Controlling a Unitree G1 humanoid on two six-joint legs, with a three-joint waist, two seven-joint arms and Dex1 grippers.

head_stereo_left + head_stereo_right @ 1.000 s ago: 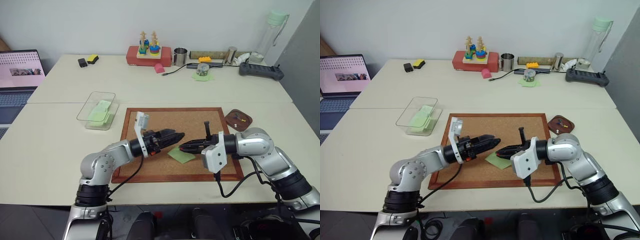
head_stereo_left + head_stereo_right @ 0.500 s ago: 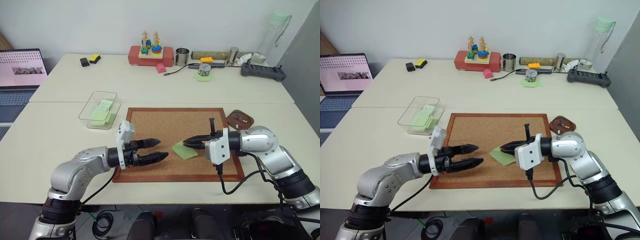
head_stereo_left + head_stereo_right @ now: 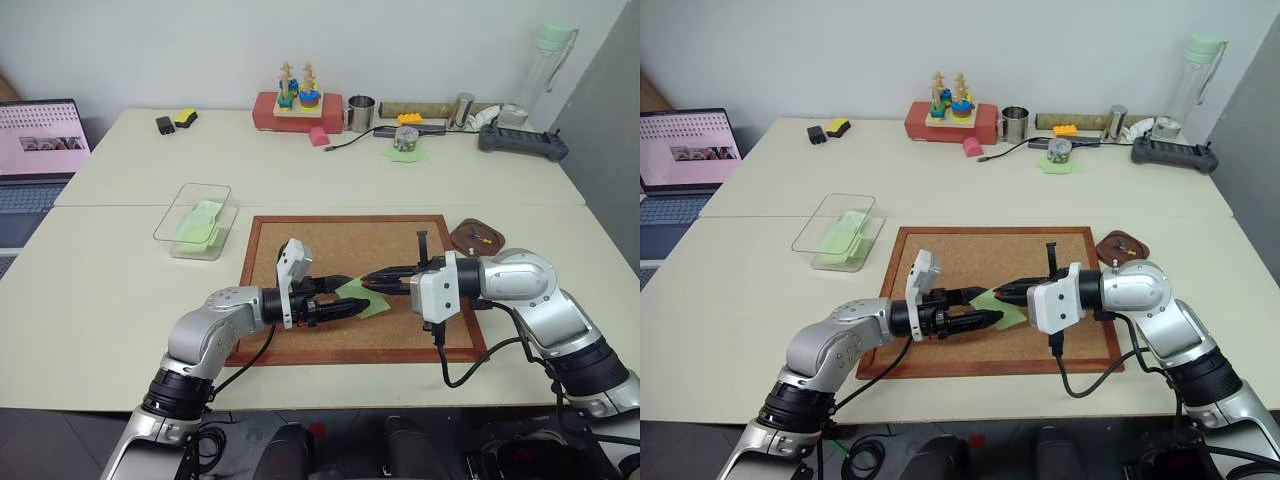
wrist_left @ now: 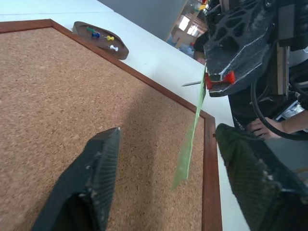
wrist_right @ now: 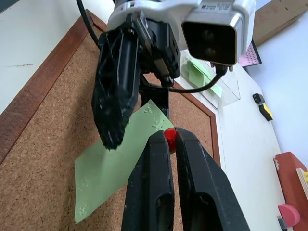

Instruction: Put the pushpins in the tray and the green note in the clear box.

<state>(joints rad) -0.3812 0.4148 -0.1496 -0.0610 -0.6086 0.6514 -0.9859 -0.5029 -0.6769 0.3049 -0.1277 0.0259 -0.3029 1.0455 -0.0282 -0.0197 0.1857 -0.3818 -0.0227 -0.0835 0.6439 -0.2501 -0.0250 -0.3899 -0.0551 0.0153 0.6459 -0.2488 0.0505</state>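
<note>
clear box [image 3: 193, 220] left of cork board [image 3: 300, 240]

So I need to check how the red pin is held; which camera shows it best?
The right wrist view: the red pin sits pinched between the right claw's tips, against the green note. The left wrist view shows it edge-on. In the head views it is a tiny red speck.

No legible text, labels, brands or numbers; laptop screen [image 3: 40, 140] content too small to read.
</note>
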